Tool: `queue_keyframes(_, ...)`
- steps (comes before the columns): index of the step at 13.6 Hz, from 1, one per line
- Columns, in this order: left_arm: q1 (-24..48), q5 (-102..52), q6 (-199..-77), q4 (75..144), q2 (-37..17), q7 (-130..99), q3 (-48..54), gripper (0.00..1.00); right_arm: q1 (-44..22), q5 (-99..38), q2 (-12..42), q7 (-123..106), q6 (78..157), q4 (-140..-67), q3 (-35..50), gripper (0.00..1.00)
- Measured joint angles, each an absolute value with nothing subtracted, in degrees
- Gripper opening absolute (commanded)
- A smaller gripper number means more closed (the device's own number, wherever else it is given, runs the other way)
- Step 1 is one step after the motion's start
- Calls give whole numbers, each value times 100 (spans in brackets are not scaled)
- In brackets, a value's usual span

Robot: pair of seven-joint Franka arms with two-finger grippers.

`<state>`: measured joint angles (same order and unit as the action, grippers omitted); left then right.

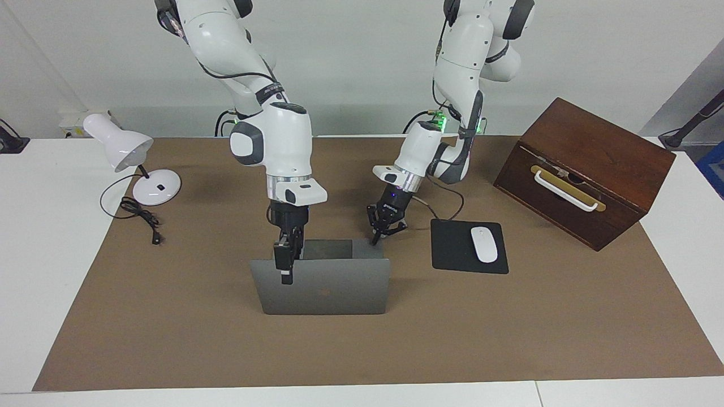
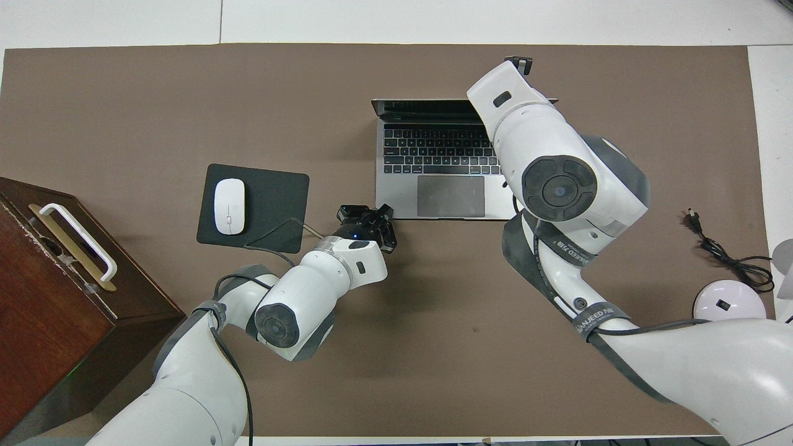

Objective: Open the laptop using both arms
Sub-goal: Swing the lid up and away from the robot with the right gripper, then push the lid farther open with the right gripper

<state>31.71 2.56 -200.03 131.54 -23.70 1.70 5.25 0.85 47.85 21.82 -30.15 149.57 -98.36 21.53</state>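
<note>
A thin silver-grey metal laptop [image 1: 323, 293] stands open at the centre of the facing frame on the brown table mat [image 1: 396, 350], its lid raised near upright and its logo side turned toward the lower frame edge. In the overhead frame the black keys and grey trackpad lie exposed at upper centre. The right gripper [image 1: 284, 261], entering from the upper left of the facing frame, points down at a slant and is part open astride the lid's top edge near that edge's left corner in the frame. The left gripper [image 1: 380, 233], entering from the upper right, has its fingertips closed together and presses on the corner of the laptop's base in the frame's middle. Bare mat fills the whole lower band of the facing frame, from the lid down to the mat's edge. At centre right, a black rectangular mouse pad [image 1: 452, 249] bearing a white oval mouse [image 1: 484, 244] lies just beside the laptop, apart from it. A dark brown wooden box [image 1: 588, 169] with a white handle occupies the right side, and a white desk lamp [image 1: 133, 155] with a coiled black cord [image 1: 141, 217] the left side.
</note>
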Motion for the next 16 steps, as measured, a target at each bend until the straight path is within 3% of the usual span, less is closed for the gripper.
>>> queue_keyframes(16,3171,257,-20004,13154,-2370,170,525,0,179,4785,2965,-3254,14943,-8924,2151,60)
